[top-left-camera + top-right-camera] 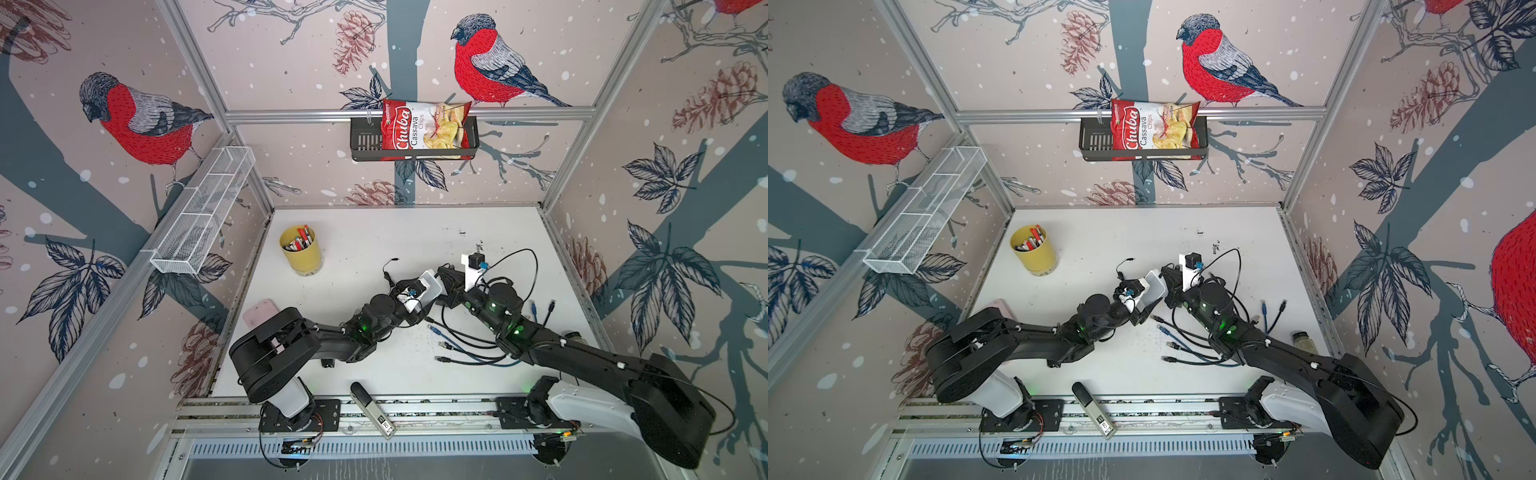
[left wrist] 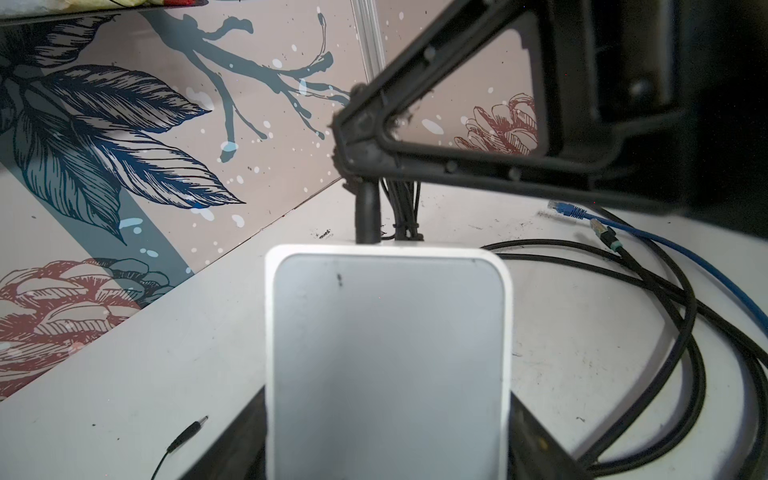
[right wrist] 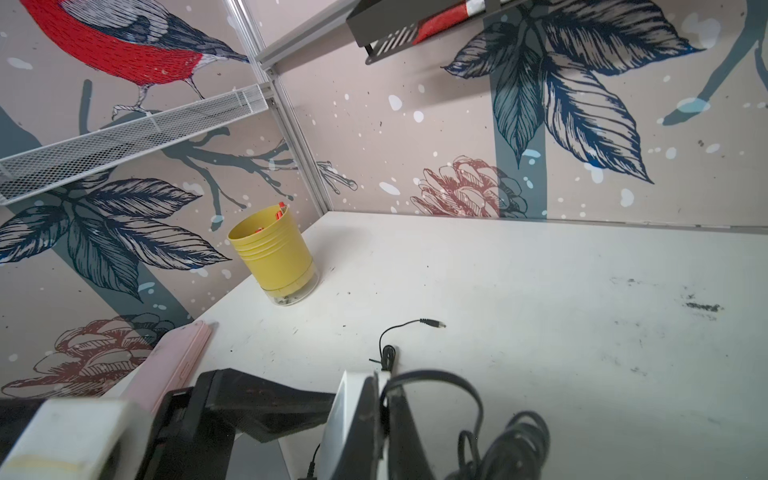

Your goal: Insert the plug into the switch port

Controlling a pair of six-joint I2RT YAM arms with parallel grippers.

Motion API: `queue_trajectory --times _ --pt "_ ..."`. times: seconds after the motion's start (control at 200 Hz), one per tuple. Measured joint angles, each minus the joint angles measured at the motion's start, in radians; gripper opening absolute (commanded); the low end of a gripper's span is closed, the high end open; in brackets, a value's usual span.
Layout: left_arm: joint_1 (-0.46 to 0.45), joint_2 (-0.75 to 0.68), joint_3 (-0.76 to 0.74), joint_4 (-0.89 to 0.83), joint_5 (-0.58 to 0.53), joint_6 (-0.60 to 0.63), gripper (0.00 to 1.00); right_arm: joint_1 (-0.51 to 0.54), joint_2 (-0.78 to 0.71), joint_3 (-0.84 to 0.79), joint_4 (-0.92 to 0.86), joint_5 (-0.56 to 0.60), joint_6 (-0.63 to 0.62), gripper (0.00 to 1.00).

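Plug (image 2: pixel 368 216): black moulded body, at the tips of the right jaws, which are almost shut and opening. Its free end meets the switch edge farthest from the left jaws; whether it sits in a port cannot be told

Switch (image 2: pixel 386 353): flat white box with rounded corners, clamped by its two sides between the left jaws, which stand wide around it. In both top views it lies directly between the two sets of jaws, whose tips face each other

Thin black cords (image 2: pixel 405 208): a bundle hanging just beside the plug, under the right jaws

Black cables (image 2: pixel 665 291): looped on the table (image 1: pixel 374 232) beside the left jaws, below the right arm

Blue network cable (image 2: pixel 565 209): clear connector, lying near those loops

Thin black lead (image 3: pixel 432 323): barrel tip, on the table just ahead of the right jaws

Yellow cup (image 1: pixel 300 249): holds markers, well apart from both sets of jaws

Pink flat case (image 1: pixel 259 311): behind the left jaws, beside the left arm

Chips bag (image 1: pixel 424 129): in a black basket (image 1: pixel 365 141) on the wall, far beyond both sets of jaws
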Motion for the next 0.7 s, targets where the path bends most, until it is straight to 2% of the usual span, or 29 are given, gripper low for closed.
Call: queue_trajectory --times 0.125,0.29,0.5,0.63,0.7 --pt "0.005 -0.023 0.002 -0.023 0.006 -0.011 0.0 -0.021 0.001 0.044 -0.097 -0.04 0.015 0.25" --pt "0.006 -0.035 0.015 -0.08 0.01 -0.041 0.0 -0.041 0.008 0.07 -0.186 -0.043 0.019 0.54" --pt "0.016 -0.028 0.062 -0.156 0.007 -0.071 0.0 -0.058 -0.012 0.072 -0.261 -0.048 0.02 0.85" --pt "0.035 -0.024 0.085 -0.179 -0.008 -0.097 0.0 -0.09 -0.043 0.072 -0.311 -0.069 0.014 1.0" --pt "0.047 -0.018 0.107 -0.213 -0.01 -0.114 0.0 -0.11 -0.064 0.061 -0.327 -0.087 0.013 0.99"
